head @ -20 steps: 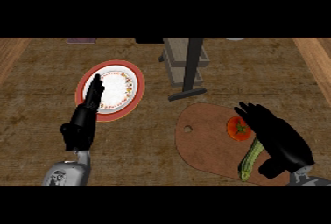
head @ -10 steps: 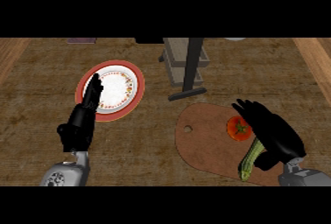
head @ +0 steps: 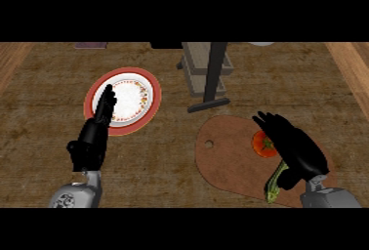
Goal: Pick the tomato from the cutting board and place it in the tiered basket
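A red tomato (head: 262,144) with a green stalk lies on the brown cutting board (head: 231,166) at the lower right. My right hand (head: 294,149) is right beside it, on its right side, with straight fingers reaching along and past it and partly covering it. The hand is open and holds nothing. The tiered basket (head: 207,68), a grey stand with a dark central pole, stands at the top middle. My left hand (head: 93,132) rests open at the left, fingers up, over the edge of a plate.
A red-rimmed white plate (head: 140,95) lies on the wooden counter at the upper left. A green vegetable (head: 275,184) lies on the cutting board under my right wrist. Wooden edges run along both sides of the counter.
My right hand has slid slightly left, closer against the tomato. The left hand has barely moved.
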Tool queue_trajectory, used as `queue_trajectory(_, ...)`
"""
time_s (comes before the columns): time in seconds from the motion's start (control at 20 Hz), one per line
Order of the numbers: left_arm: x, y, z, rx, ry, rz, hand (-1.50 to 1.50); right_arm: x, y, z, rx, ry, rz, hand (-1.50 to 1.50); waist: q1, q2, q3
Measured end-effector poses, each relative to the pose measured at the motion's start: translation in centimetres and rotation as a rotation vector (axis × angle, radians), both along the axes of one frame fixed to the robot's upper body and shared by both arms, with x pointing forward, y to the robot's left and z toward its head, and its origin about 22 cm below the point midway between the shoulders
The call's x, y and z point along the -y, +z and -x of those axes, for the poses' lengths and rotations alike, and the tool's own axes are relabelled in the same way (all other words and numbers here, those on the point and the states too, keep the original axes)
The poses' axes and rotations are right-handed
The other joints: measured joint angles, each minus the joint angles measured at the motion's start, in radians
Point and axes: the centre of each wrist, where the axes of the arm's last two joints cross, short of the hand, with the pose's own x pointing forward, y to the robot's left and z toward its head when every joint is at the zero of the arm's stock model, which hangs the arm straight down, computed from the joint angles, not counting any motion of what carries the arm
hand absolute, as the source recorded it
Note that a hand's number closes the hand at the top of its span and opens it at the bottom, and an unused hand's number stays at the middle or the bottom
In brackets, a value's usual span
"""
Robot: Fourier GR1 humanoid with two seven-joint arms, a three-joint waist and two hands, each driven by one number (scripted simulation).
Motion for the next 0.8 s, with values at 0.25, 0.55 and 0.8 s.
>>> queue_trajectory(0.25,-0.5,0.0,-0.3,0.005,0.000,-0.001,0.00,0.3,-0.9,-0.3,0.050,-0.011,-0.033,1.50,-0.001,-0.003,-0.004)
queue_trajectory(0.55,-0.5,0.9,-0.3,0.001,0.000,0.002,0.00,-0.3,-1.9,-0.6,0.202,0.031,0.024,1.50,0.002,-0.007,-0.007)
queue_trajectory(0.8,-0.2,-0.1,0.4,0.002,-0.002,0.002,0.00,-1.8,-2.2,-1.3,0.259,0.017,0.047,1.50,0.001,-0.008,-0.008)
